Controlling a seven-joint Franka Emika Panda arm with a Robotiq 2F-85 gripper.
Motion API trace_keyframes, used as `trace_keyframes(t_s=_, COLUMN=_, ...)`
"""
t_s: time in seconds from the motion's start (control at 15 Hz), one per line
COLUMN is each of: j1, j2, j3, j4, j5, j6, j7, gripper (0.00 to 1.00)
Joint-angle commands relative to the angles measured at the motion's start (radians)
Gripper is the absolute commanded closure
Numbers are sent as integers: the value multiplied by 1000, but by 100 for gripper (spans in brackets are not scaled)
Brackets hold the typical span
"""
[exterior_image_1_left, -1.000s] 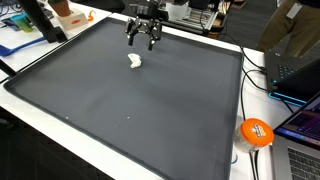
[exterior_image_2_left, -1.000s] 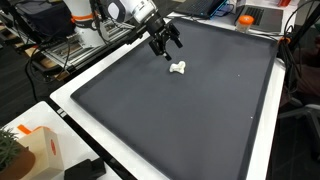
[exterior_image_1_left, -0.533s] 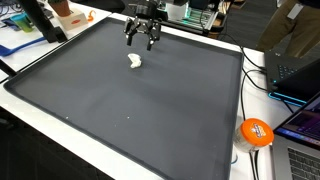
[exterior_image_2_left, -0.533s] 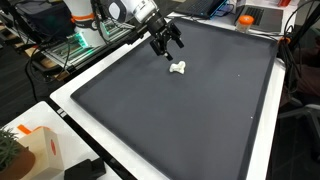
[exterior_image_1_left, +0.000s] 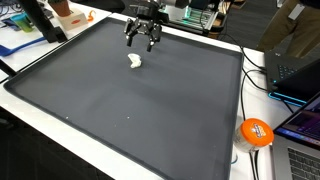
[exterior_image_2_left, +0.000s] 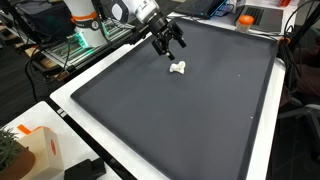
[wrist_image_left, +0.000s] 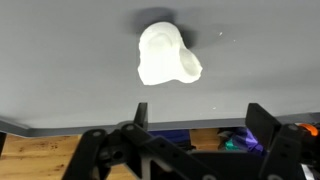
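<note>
A small white lump (exterior_image_1_left: 134, 61) (exterior_image_2_left: 178, 68) lies on the dark grey mat (exterior_image_1_left: 140, 110) (exterior_image_2_left: 190, 110), toward the end nearest the robot's base. My gripper (exterior_image_1_left: 142, 41) (exterior_image_2_left: 167, 47) hangs a little above the mat, just short of the lump on the base side, with its black fingers spread apart and nothing between them. In the wrist view the lump (wrist_image_left: 166, 55) sits ahead of the open gripper (wrist_image_left: 200, 115), apart from both fingers.
The mat has a dark border (exterior_image_2_left: 75, 85). An orange-lidded jar (exterior_image_1_left: 256, 132) and a laptop (exterior_image_1_left: 302, 125) lie past one mat edge. A pale box (exterior_image_2_left: 35, 150) stands near another corner. Cluttered desks lie behind the arm.
</note>
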Motion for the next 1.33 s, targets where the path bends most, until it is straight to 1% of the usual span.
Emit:
trace_keyframes(t_s=0.0, j1=64, j2=34, j3=-20, j4=12, j5=93, j6=49, j7=-30, gripper=0)
trace_keyframes(t_s=0.47, j1=128, j2=59, j3=-28, j4=31, j5=185, j6=84, j7=-51, gripper=0)
trace_keyframes(t_s=0.8, j1=144, j2=89, j3=-27, j4=40, j5=207, j6=136, j7=-50, gripper=0)
trace_keyframes(t_s=0.93, j1=131, j2=87, j3=-18, j4=35, j5=171, j6=144, j7=-28, gripper=0)
trace_keyframes(t_s=1.27, j1=152, j2=89, j3=-33, j4=39, j5=220, j6=120, j7=-68, gripper=0)
